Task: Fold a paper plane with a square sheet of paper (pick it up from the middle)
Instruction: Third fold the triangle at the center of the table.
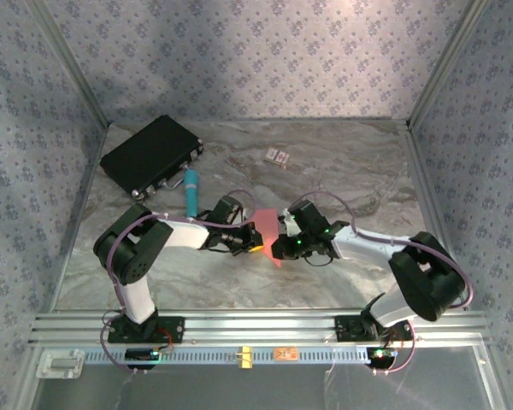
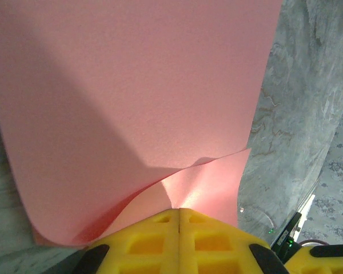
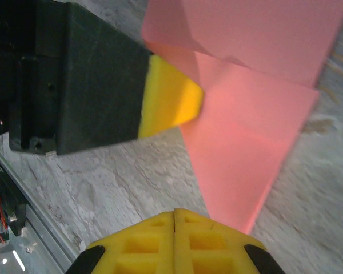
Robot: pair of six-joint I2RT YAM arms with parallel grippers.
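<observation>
Square sheet of paper point(image 1: 268, 229): raised off the tabletop point(image 1: 359, 175) mid-scene, partly doubled over, probably to keep layers aligned. Clamped at the near folded edge by left fingers point(image 2: 212, 229), pressed together. Right fingers point(image 3: 201, 226) together too, at its lower corner; grip unclear.

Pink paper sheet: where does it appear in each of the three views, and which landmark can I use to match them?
Top external: the pink sheet is at the table centre, between the left gripper and the right gripper.
Left wrist: upper left and centre, rising from the shut left gripper.
Right wrist: upper right, narrowing toward the right gripper.
Shared landmark: the left gripper's yellow fingers, pinching the sheet.
</observation>
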